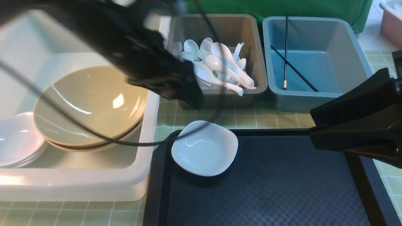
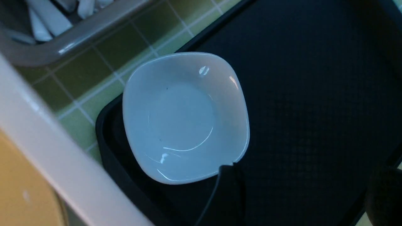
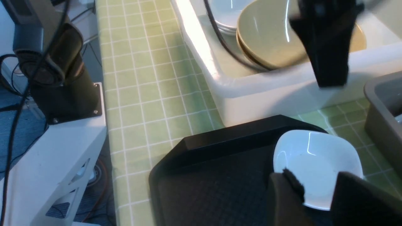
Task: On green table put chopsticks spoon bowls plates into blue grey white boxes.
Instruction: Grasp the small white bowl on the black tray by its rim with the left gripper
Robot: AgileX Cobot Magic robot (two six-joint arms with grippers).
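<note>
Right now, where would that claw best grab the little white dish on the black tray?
Probably by the rim of the dish, coming down from above, one finger inside and one outside. It sits upright with its hollow facing up, and the thin wall flares outward. The side toward the middle of the tray looks freest.

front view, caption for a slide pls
White dish on the black tray, with spoons in the grey box and chopsticks in the blue one
</note>
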